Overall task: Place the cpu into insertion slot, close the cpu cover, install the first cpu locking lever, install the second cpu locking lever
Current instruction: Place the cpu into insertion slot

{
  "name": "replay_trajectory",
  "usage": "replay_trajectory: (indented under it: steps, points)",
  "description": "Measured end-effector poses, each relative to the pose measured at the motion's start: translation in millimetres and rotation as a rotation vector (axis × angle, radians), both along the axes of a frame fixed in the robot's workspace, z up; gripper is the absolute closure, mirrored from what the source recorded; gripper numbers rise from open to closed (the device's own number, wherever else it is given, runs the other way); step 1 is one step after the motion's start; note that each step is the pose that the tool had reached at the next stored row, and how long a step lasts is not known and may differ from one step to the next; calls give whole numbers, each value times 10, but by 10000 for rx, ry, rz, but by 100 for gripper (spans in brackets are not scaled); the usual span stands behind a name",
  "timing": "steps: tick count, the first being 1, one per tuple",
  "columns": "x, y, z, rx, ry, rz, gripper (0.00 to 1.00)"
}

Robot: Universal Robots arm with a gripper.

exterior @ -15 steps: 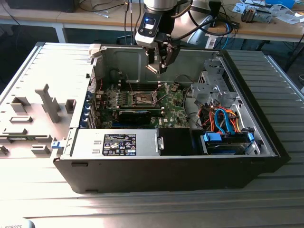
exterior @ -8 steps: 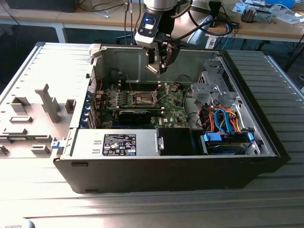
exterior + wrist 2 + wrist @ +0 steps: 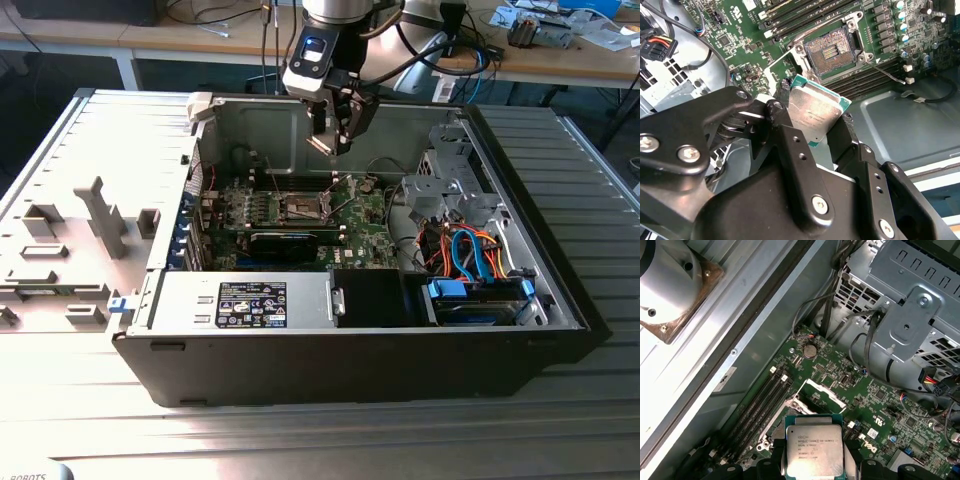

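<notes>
We held the cpu point(image 3: 815, 115) in our gripper point(image 3: 332, 148) above the motherboard point(image 3: 360, 215), apart from the insertion slot point(image 3: 832, 50). Inside the case point(image 3: 350, 370), the drive cage point(image 3: 445, 185) sat toward the exterior view's right of the motherboard.

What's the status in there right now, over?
Pincer shut on the cpu, held over the motherboard. Insertion slot bare, not yet filled. Nothing seen between cpu and slot.

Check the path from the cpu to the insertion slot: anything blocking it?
Nothing visible. The end effector holds the cpu above the board. The insertion slot shows its contact field bare in the second wrist view, and the cpu cover looks swung up off it.
</notes>
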State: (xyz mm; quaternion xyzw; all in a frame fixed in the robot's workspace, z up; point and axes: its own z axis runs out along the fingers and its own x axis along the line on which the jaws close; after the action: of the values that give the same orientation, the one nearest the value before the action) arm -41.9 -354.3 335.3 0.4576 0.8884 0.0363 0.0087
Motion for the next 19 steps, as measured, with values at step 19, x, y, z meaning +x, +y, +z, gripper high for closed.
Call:
replay_trajectory:
  steps: [19]
  points:
    - [0,0,-5,-3,0,-204,46]
